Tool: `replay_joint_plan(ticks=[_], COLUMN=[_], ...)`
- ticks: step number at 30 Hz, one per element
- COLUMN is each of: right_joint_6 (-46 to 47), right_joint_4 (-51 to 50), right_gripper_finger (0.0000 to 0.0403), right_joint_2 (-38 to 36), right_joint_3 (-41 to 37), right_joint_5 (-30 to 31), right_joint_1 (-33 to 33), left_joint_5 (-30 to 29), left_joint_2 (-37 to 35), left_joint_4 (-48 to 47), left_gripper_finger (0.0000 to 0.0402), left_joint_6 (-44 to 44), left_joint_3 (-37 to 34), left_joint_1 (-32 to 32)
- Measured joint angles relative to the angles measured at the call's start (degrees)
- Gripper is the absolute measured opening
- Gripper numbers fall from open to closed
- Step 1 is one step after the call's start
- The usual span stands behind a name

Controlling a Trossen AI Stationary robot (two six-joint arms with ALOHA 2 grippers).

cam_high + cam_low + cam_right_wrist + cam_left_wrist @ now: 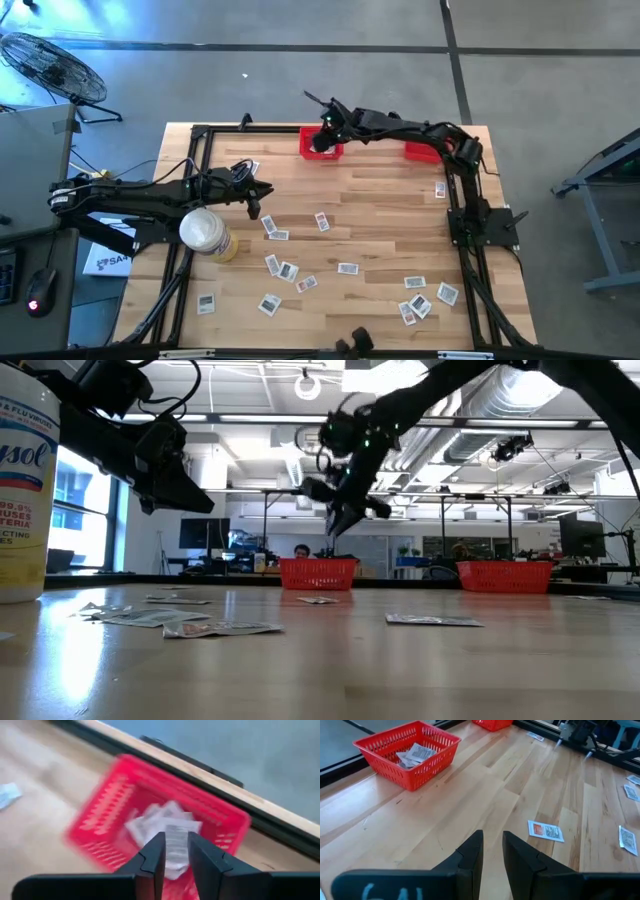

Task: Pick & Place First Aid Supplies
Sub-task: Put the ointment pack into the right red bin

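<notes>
The right gripper (325, 133) hangs over the red bin (321, 146) at the far edge of the desk (380, 215). The high view only shows a dark arm on top of red there. The right wrist view looks down at a slant into the bin (100, 820) and shows white packets (162, 822) piled inside. The two dark fingers (152, 857) sit a bit apart, w/ one packet (176, 840) showing in the gap. Cannot tell if they pinch it or if it just lies below.

The low view shows the right gripper (345, 510) well above the bin (318, 572), not touching its rim. A 2nd red bin (504, 574) sits to the right of the 1st one in that view.

The left gripper (262, 195) hovers over bare desk, near the side of the 1st bin, well apart from it. The left wrist view shows its fingers (470, 857) with a thin gap and nothing in between. That view also shows packets (415, 754) lying in the bin (407, 755), and one loose packet (546, 830) on the wood just past the fingers.

Only the high view shows the whole spread: loose packets (285, 270) lie all over the near half of the desk, away from the bin. A white wipes tub (205, 233) stands near the left arm. The low view shows its label up close (25, 490).
</notes>
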Motion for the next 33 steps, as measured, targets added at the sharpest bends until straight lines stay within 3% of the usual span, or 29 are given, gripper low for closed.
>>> replay_joint_plan(ticks=[7,13,17,21,26,33], right_joint_6=[-9.3,-19.7,-27.6,-28.2,-27.8,-30.0], right_joint_4=[-6.7,-16.3,-12.3,-2.2,7.1,11.5], right_gripper_finger=[0.0076,0.0094,0.0115,0.0128,0.0130,0.0130], right_joint_2=[-5.6,-6.0,-5.9,-5.8,-5.8,-5.1], right_joint_3=[0.0,-1.1,-7.2,-15.2,-21.1,-22.3], right_joint_5=[-1.2,-3.7,-4.5,-5.8,-7.1,-10.4], right_joint_1=[10.0,20.2,26.4,29.8,29.7,28.7], left_joint_5=[0.0,0.0,0.0,0.0,0.0,0.0], left_joint_2=[0.0,0.0,0.0,0.0,0.0,0.0], left_joint_4=[0.1,0.0,0.0,0.0,0.0,0.0], left_gripper_finger=[0.0071,0.0071,0.0071,0.0071,0.0071,0.0071], left_joint_6=[0.0,0.0,0.0,0.0,0.0,0.0], left_joint_3=[0.0,0.0,0.0,0.0,0.0,0.0], left_joint_1=[0.0,0.0,0.0,0.0,0.0,0.0])
